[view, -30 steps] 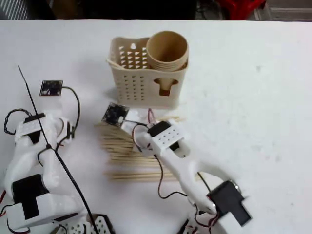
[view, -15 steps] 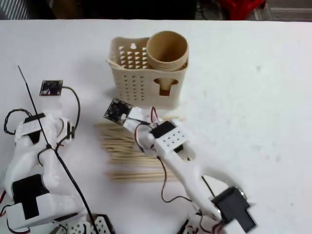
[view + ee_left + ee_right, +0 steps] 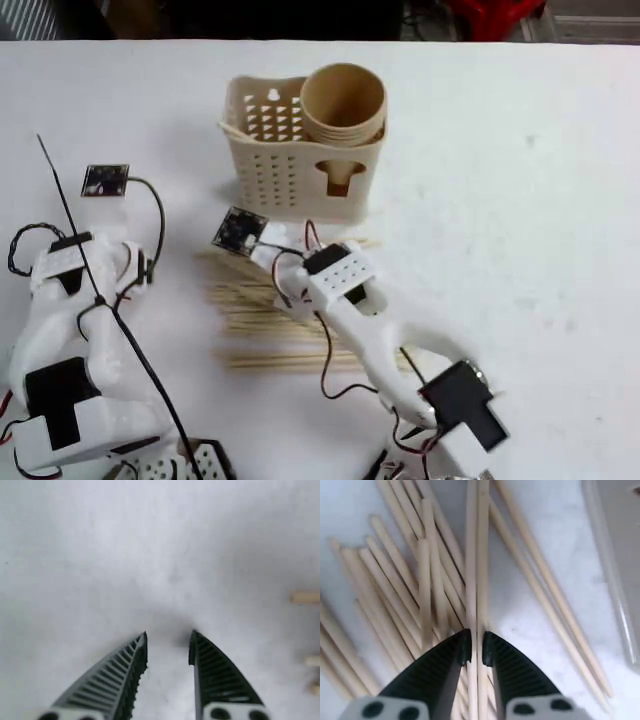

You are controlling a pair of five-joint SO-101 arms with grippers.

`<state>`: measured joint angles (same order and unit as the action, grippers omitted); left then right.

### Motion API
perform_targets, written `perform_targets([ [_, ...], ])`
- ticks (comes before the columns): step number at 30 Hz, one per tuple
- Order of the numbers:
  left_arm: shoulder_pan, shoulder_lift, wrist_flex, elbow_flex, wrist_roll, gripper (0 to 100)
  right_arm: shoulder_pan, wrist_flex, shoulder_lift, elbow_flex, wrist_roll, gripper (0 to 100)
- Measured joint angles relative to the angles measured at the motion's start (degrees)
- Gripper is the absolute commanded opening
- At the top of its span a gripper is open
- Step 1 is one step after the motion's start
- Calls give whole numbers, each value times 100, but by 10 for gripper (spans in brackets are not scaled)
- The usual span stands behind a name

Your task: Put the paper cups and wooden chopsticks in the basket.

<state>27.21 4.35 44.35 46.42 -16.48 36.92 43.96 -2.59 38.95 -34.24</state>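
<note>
A cream slotted basket (image 3: 262, 165) stands at the back middle with a stack of paper cups (image 3: 343, 100) inside it. Wooden chopsticks (image 3: 262, 310) lie in a loose pile on the table in front of the basket. My right gripper (image 3: 476, 647) is down on that pile, its jaws shut on a pair of chopsticks (image 3: 476, 570) that run straight between them. In the high view this arm (image 3: 335, 285) reaches from the front middle to the pile. My left gripper (image 3: 168, 639) stands open over bare table, with its arm (image 3: 75, 265) at the left.
The basket's wall (image 3: 615, 570) lies close beside the right gripper. A few chopstick ends (image 3: 305, 597) show off to one side of the left gripper. A small black board (image 3: 105, 180) and black cables lie at the left. The table's right half is bare white.
The right arm has swayed slightly over the chopstick pile, its elbow shifting back toward the left. The left arm has not moved.
</note>
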Motion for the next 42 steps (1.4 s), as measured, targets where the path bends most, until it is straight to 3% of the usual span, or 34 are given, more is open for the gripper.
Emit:
perform_targets([
  [13, 0, 0, 0, 0, 0, 151, 9, 756, -1829, 9, 747, 22],
  [21, 0, 0, 0, 0, 0, 151, 18, 510, -879, 9, 193, 163],
  [30, 0, 0, 0, 0, 0, 151, -343, -176, 545, -352, -79, 161],
  [35, 0, 0, 0, 0, 0, 151, -413, -255, 738, -510, -105, 5],
  [42, 0, 0, 0, 0, 0, 151, -413, -132, 615, -519, -105, 16],
])
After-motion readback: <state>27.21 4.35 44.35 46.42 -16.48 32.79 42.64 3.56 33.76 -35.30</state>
